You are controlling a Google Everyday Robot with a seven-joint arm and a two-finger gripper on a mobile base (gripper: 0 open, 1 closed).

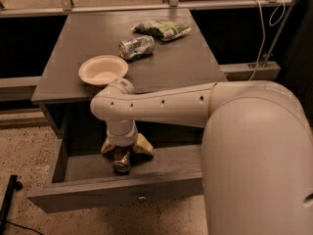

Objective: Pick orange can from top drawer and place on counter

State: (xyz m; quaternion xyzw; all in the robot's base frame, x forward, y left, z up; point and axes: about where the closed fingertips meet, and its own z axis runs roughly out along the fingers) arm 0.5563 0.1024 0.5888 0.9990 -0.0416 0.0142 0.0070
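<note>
The orange can (121, 161) lies on its side in the open top drawer (88, 196), towards the left front, one silver end facing me. My gripper (124, 150) reaches down into the drawer from the arm. Its cream fingers (142, 144) stand spread on either side of the can's upper part, wider than the can. The counter (88, 38) is above and behind the drawer.
On the counter are a cream paper bowl (102, 70) near the front edge, a silver-green can (137, 47) lying on its side, and a green snack bag (162, 28) at the back. My arm (166, 104) crosses the counter's front edge. A white cable (261, 33) hangs at the right.
</note>
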